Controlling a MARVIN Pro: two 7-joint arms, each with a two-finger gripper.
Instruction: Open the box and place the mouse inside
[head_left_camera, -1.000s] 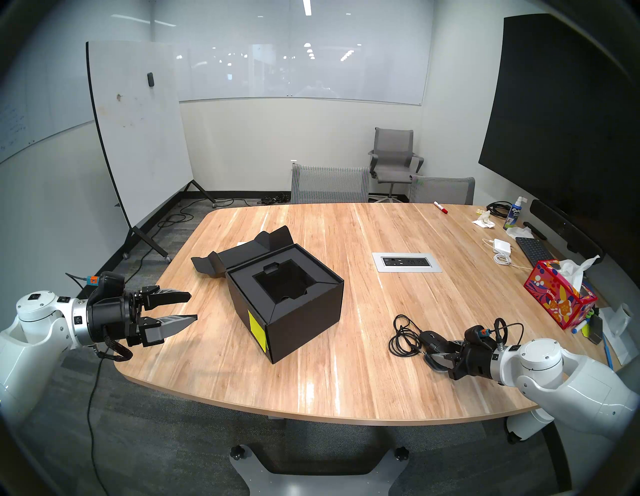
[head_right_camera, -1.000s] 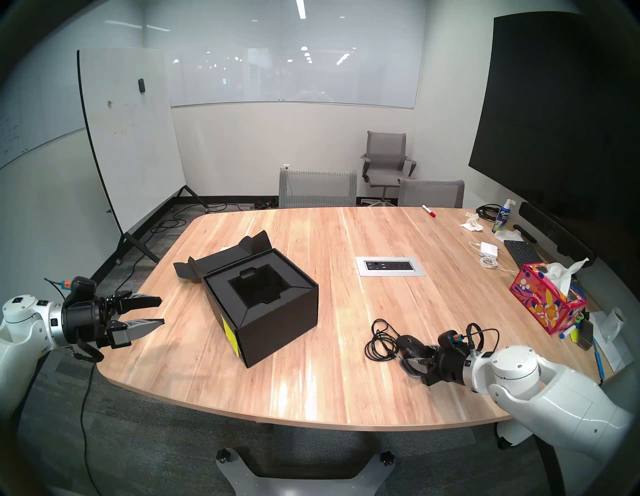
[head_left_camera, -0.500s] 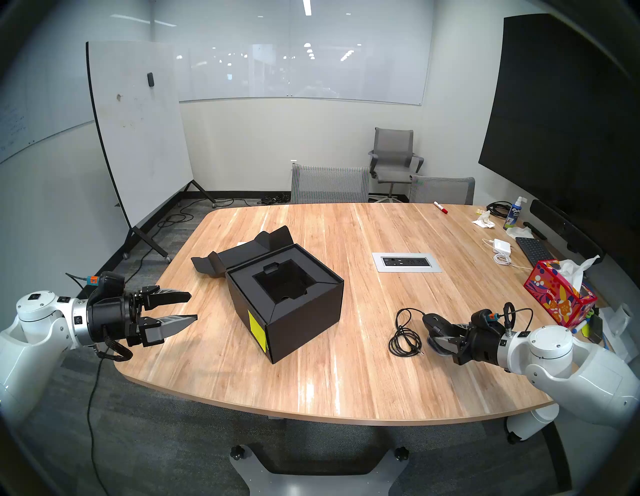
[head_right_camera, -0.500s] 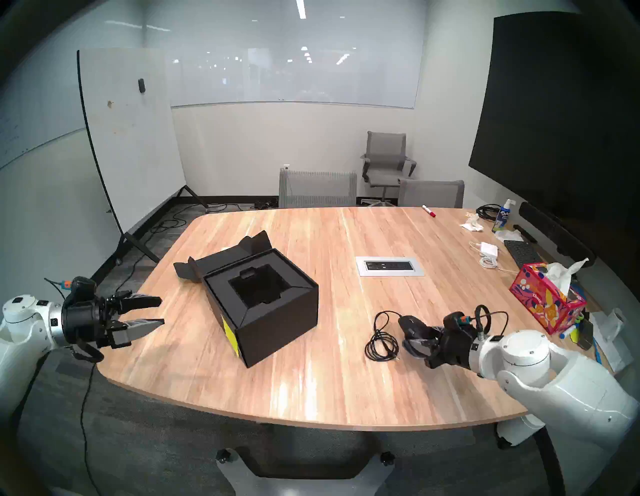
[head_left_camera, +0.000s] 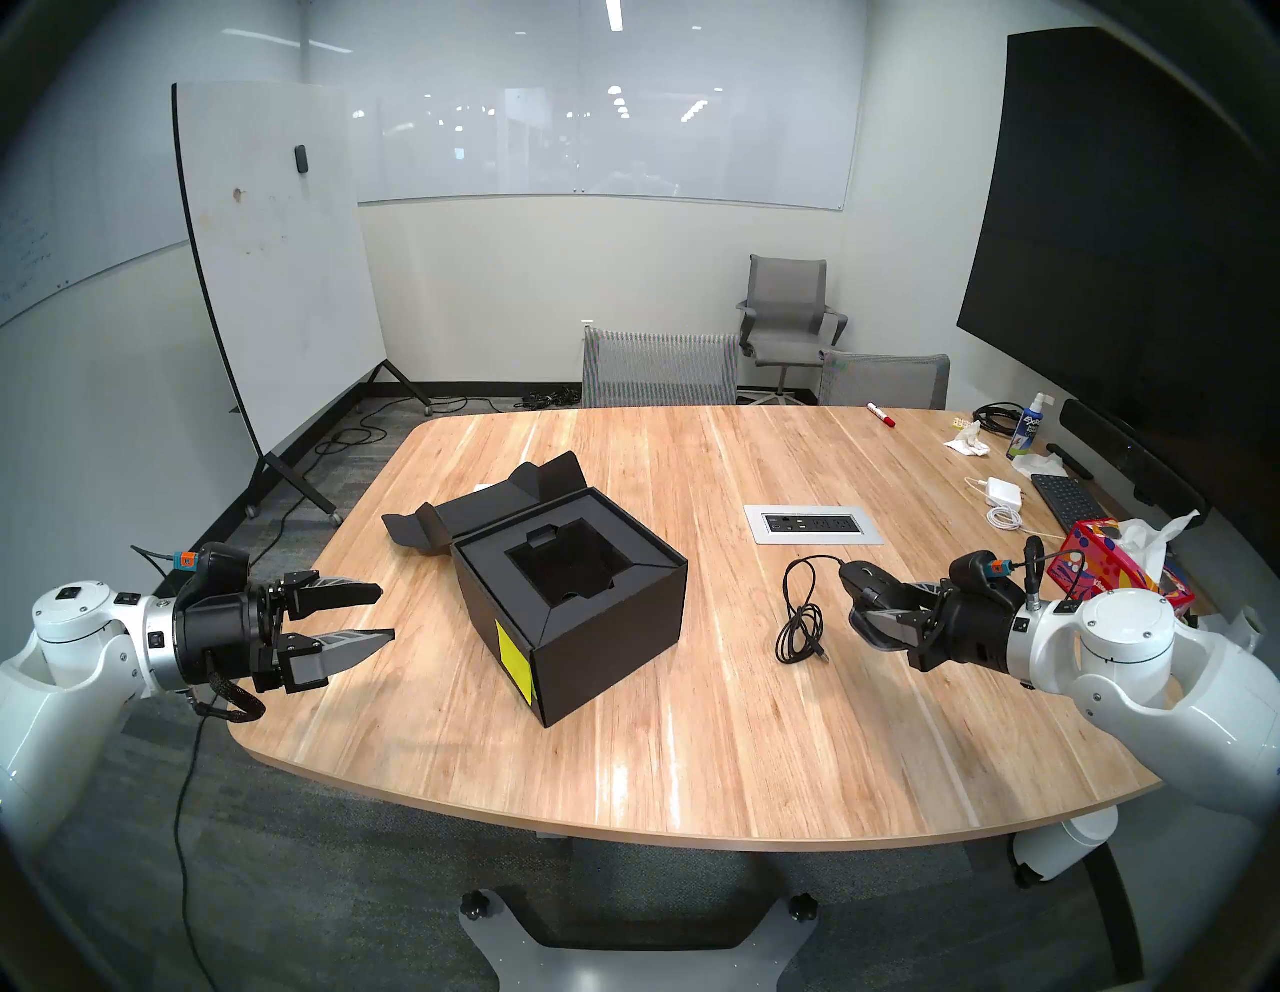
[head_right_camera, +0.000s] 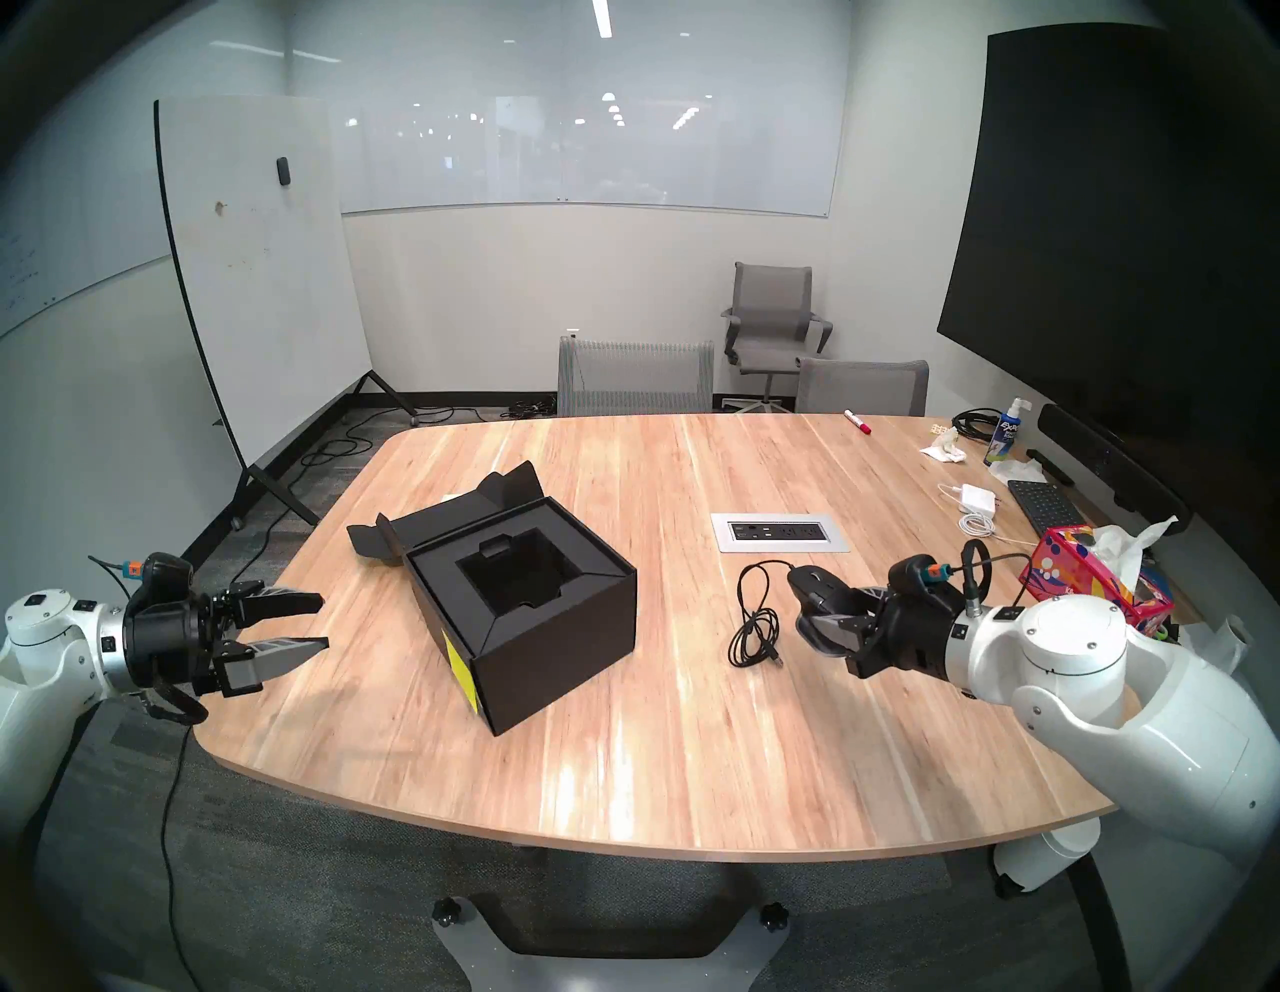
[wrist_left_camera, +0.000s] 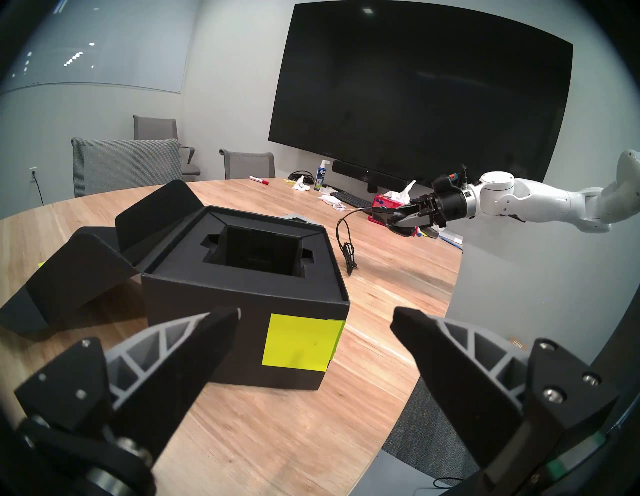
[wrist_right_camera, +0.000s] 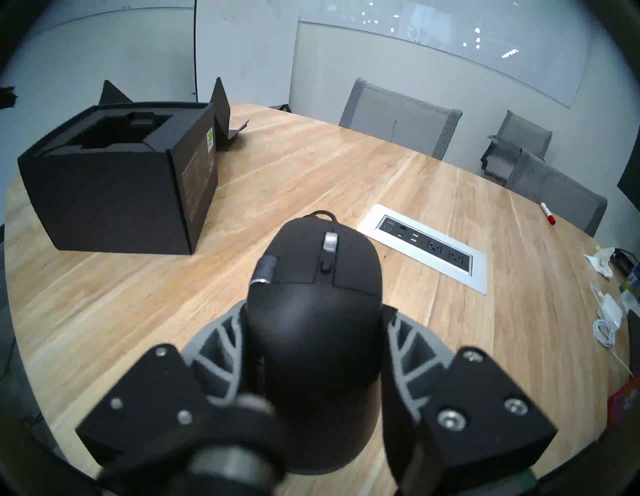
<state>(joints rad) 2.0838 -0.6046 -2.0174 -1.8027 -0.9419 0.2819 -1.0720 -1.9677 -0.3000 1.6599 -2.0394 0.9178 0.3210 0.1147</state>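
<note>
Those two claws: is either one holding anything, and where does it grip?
The right gripper holds the black wired mouse by its two sides near the rear, jaws shut on it. The left gripper is open and holds nothing.

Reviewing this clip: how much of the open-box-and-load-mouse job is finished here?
Done: the box is open, lid folded back on the table, insert cavity bare. In hand: the right tool is shut on the mouse, held above the table, its cable trailing onto the wood. Left: carry it across and lower it in. The left tool waits open beside the box.
</note>
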